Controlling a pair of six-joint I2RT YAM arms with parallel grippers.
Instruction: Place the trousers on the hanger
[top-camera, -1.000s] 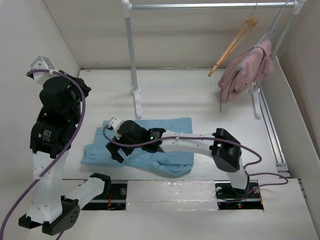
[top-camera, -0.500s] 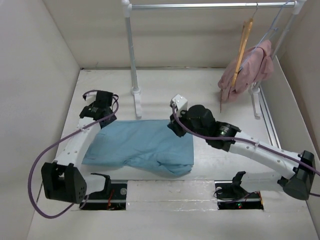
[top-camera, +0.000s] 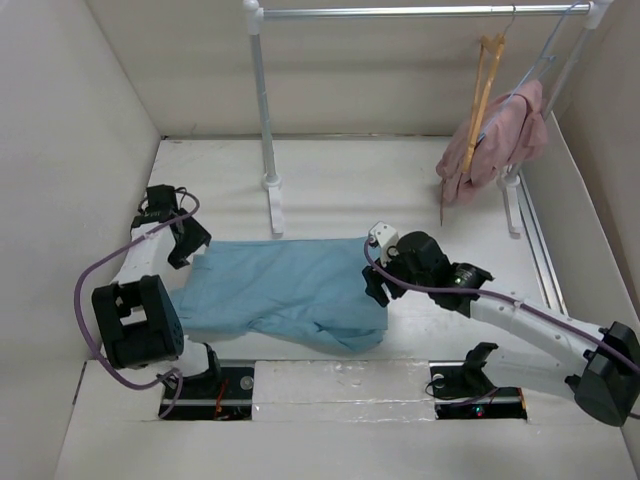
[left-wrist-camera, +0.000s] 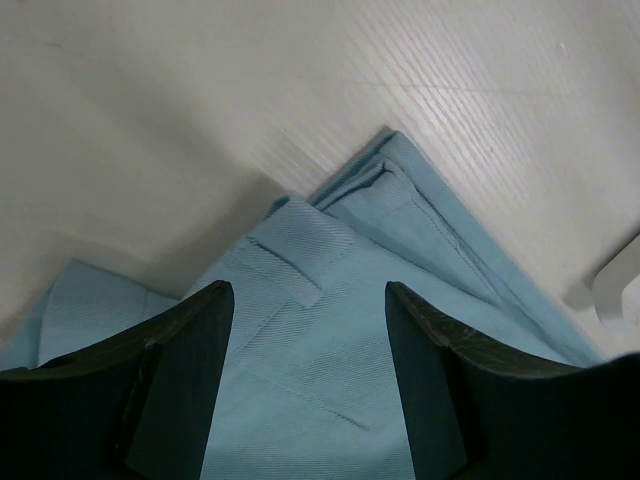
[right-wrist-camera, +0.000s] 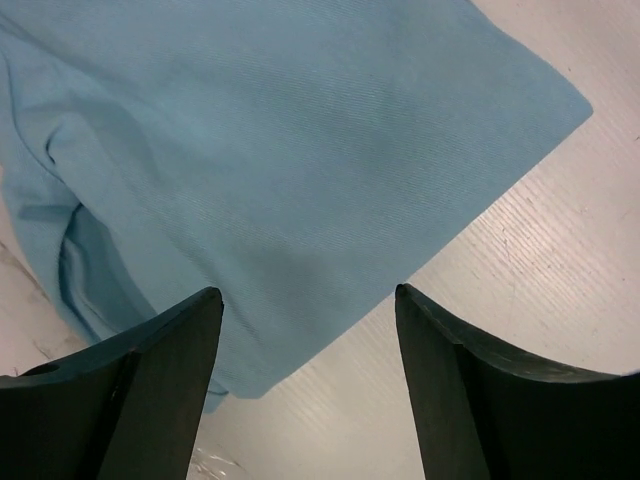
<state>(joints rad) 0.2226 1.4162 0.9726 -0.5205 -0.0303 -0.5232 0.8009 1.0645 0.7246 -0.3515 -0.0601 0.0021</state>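
The trousers (top-camera: 285, 290) lie flat on the table (top-camera: 350, 170). The left gripper (left-wrist-camera: 305, 300) is at their left corner, jaws apart and holding nothing. The right gripper (right-wrist-camera: 305, 305) is at their right edge, jaws apart too. The hanger (top-camera: 487, 85) hangs on the rail (top-camera: 420, 12), far right.

The trousers (top-camera: 285, 290) are seen in plain light blue, the hanger (top-camera: 486, 80) in tan-orange, the garment (top-camera: 505, 140) at upper right in pink, and the desk (top-camera: 350, 180) in white.
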